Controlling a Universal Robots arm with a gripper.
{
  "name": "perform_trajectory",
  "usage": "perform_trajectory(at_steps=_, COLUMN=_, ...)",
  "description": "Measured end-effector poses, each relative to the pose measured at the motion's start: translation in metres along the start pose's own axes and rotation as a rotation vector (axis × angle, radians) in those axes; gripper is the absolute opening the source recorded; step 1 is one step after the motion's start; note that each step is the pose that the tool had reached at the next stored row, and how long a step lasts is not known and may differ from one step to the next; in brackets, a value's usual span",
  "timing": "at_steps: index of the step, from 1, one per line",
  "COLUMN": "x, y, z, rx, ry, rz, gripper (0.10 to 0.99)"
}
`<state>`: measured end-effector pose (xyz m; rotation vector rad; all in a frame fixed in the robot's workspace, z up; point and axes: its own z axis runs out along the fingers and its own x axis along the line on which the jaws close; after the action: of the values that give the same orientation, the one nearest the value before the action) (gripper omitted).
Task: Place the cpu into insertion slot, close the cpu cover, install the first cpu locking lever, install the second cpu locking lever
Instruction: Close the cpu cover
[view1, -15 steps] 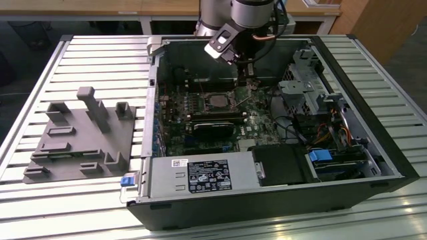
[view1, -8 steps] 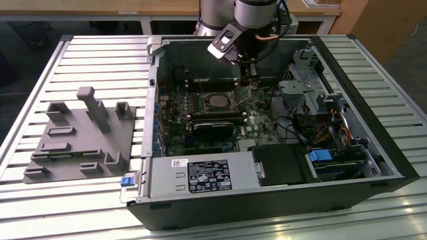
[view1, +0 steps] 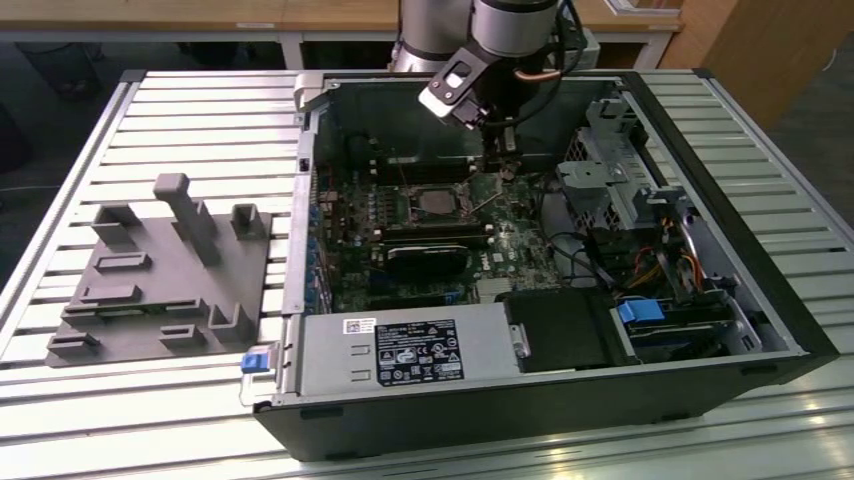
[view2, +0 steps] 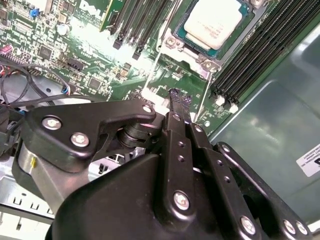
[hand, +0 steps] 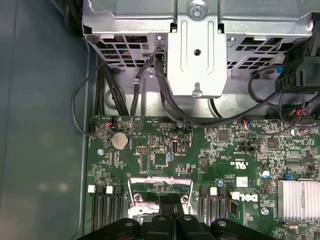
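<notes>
The cpu, a flat square chip with a dull silver top, lies in the insertion slot on the green board. The cpu cover, a thin silver frame, is still open. Its two thin silver side arms stick out from the socket's edge. My gripper hovers just off that edge, between the two arms, shut with nothing visible between its black fingers. In the exterior view the gripper hangs inside the case, just to the socket's right. The first wrist view has the gripper over the cover.
A black fan sits in front of the socket, with long black memory slots beside it. A metal drive cage and loose cables crowd the case. A grey fixture plate lies on the slatted table at the exterior view's left.
</notes>
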<state>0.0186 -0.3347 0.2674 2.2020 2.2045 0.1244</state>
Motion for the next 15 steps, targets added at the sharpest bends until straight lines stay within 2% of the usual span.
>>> perform_trajectory(at_steps=6, x=0.0001, y=0.0041, z=0.0019, rx=0.000, ry=0.0002, rz=0.000, gripper=0.106)
perform_trajectory(at_steps=15, x=0.0029, y=0.0173, z=0.0085, rx=0.002, ry=-0.0001, rz=0.000, gripper=0.106)
